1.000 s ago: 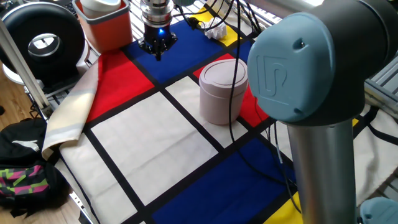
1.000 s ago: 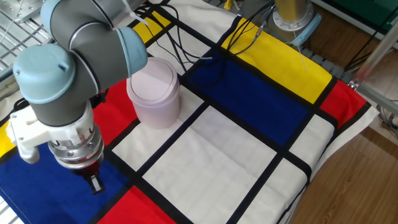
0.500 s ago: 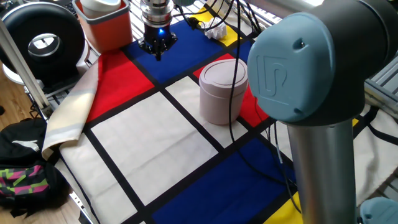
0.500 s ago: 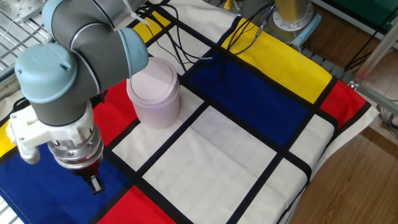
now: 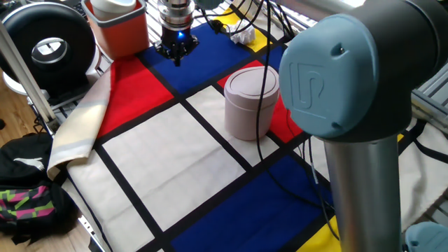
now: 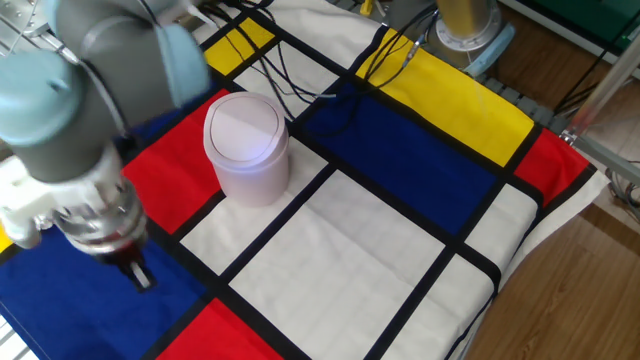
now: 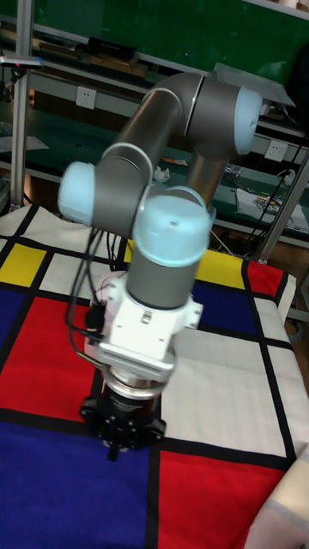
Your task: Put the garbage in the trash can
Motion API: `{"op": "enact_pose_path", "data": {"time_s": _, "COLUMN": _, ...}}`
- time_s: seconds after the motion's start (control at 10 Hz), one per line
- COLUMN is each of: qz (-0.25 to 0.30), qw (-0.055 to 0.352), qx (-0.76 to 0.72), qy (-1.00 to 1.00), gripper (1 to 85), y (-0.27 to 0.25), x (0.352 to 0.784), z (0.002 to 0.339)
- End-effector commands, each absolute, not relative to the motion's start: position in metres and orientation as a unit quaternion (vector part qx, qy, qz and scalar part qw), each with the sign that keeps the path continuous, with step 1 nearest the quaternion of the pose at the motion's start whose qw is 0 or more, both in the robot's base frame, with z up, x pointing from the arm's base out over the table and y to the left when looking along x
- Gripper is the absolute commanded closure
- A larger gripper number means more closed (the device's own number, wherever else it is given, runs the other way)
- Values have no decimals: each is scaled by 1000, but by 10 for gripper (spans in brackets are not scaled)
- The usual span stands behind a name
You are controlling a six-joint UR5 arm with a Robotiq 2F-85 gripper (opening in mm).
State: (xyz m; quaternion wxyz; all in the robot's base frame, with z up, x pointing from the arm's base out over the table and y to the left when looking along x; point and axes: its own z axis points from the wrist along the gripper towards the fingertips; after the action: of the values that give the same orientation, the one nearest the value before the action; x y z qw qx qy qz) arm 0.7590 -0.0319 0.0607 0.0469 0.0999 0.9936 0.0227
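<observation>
The trash can [image 5: 250, 101], a pale pink cylinder with a rounded lid, stands on the cloth where the red and white patches meet; it also shows in the other fixed view [image 6: 247, 148]. The garbage [image 5: 243, 35], a crumpled white wad, lies at the far edge among the cables. My gripper [image 5: 178, 57] hangs over the blue patch, left of the garbage and apart from it. Its fingers taper to a point with nothing between them. The tall view shows the gripper [image 7: 114, 444] low above the blue cloth. Motion blur smears the gripper [image 6: 140, 274] in the other fixed view.
A red-orange square bin [image 5: 119, 26] with a white insert stands just left of the gripper. Black cables [image 5: 262, 42] run across the cloth past the can. The arm's big grey joint [image 5: 343, 91] fills the right foreground. A black round case [image 5: 47, 43] and a backpack [image 5: 28, 192] sit off the table.
The arm has swung left in the other fixed view and is blurred there, uncovering more of the pink can. The gripper shifted slightly over the blue patch. Can and garbage have not moved.
</observation>
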Motion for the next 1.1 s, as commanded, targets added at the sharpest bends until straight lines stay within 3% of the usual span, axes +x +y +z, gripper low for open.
{"op": "enact_pose_path", "data": {"time_s": 0.0, "qz": 32, "qw": 40, "qx": 67, "qy": 996, "gripper": 843, "y": -77, "x": 754, "z": 69}}
{"op": "enact_pose_path", "data": {"time_s": 0.5, "qz": 30, "qw": 46, "qx": 38, "qy": 998, "gripper": 843, "y": -132, "x": 739, "z": 70}}
{"op": "enact_pose_path", "data": {"time_s": 1.0, "qz": 50, "qw": 49, "qx": 65, "qy": 995, "gripper": 847, "y": -134, "x": 733, "z": 68}}
